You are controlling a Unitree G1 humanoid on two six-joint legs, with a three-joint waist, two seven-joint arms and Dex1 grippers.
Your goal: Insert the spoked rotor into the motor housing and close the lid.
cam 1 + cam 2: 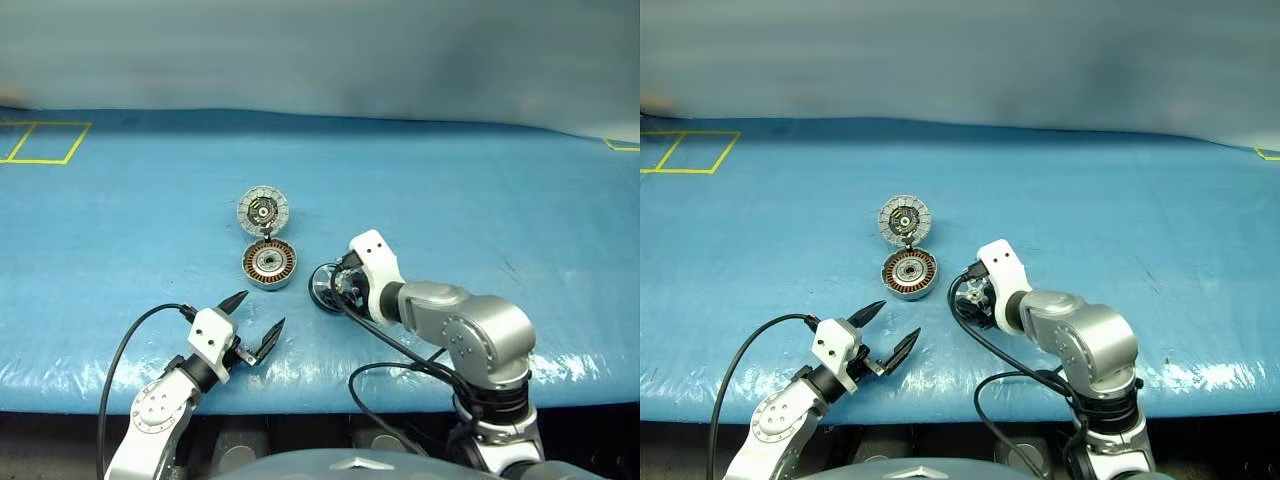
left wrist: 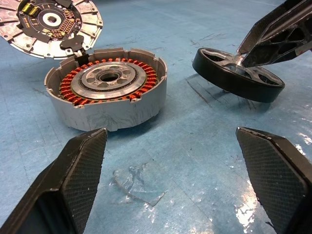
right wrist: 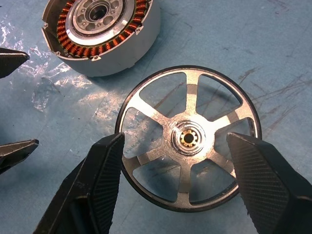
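One motor housing (image 1: 269,264) is sitting on the blue table cover (image 1: 480,190) near centre, w/ its lid (image 1: 263,210) lying swung open just behind it, ribbed inside facing up, joined at the hinge. One spoked rotor (image 3: 187,139) is lying flat on the cover just to the robot's right of the housing, a narrow strip of bare cover showing btwn the two, not touching. Rotor isn't in the housing; copper windings are showing uncovered.

R gripper (image 3: 173,170) is hanging right over the rotor, fingers (image 3: 100,178) apart, straddling the hub area; in the left wrist view one black finger (image 2: 273,36) is looking like it's touching the rotor's top, can't tell for sure. Nothing clamped.

L gripper (image 1: 252,325) is hovering near the table's front edge, in front of the housing, fingers spread wide & holding nothing, well short of the housing wall.

Room: wide bare cover is lying open to both sides & behind the lid, out to the yellow tape outline (image 1: 45,142) at far left. Front edge is running close under both arms.

Count: 1 housing, 1 lid, 1 rotor, 2 grippers.
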